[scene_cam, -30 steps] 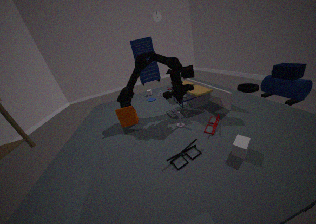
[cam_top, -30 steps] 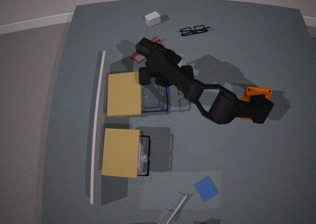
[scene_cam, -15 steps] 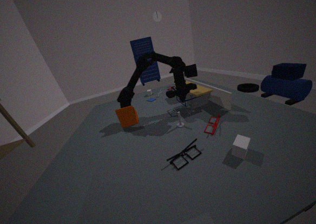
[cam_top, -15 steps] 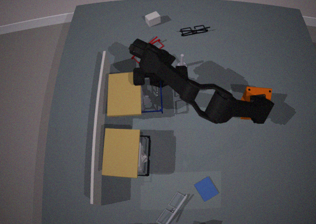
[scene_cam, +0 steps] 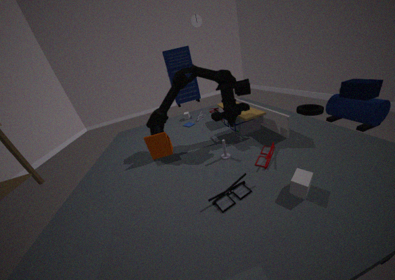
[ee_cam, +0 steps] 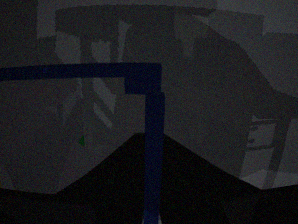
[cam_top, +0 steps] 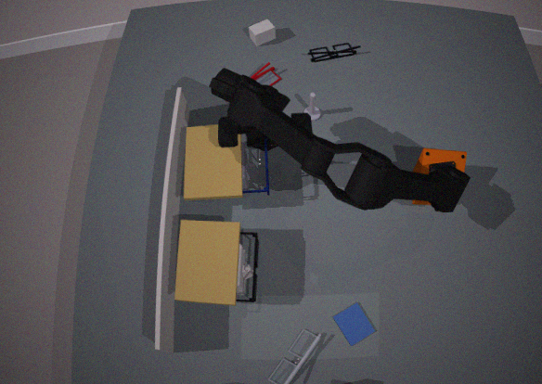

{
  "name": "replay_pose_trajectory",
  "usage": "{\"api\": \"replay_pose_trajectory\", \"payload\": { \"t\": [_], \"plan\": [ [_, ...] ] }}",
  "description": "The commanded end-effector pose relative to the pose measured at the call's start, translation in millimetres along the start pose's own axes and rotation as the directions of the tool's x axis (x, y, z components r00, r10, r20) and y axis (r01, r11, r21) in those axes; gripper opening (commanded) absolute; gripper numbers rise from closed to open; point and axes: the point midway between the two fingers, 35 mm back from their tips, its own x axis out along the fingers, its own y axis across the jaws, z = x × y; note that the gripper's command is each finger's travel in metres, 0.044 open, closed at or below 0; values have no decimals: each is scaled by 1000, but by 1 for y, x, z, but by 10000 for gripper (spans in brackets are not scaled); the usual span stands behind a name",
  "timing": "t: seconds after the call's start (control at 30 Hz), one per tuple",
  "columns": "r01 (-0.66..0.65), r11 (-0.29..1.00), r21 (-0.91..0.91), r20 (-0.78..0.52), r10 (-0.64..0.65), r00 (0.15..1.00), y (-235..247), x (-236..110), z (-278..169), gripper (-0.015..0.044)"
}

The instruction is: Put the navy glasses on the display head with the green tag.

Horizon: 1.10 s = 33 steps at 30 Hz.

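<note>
The navy glasses are held level at the upper display head in the top view. Their front bar stands a little out from its face, and the far temple runs back towards the yellow slab. How the bridge sits on the nose and where the temple ends lie are hidden. A small green patch shows in the wrist view beside this head. My gripper is shut on the navy glasses near one end of the frame; the arm hides much of that end. The other head wears black glasses.
Yellow slabs cover both heads, before a long upright panel. A small peg stand, red glasses, black glasses and a white block stand or lie nearby. Grey glasses and a blue square lie farther off.
</note>
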Motion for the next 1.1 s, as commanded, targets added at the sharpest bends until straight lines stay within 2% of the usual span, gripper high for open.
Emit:
{"api": "replay_pose_trajectory", "payload": {
  "t": [0.0, 1.07],
  "plan": [
    [0, 1000, 3, -6, 0, 1000, 7, 1, -1, 0],
    [2, 1000, 2, -6, -2, 1000, 16, 4, -1, 0]
  ]
}}
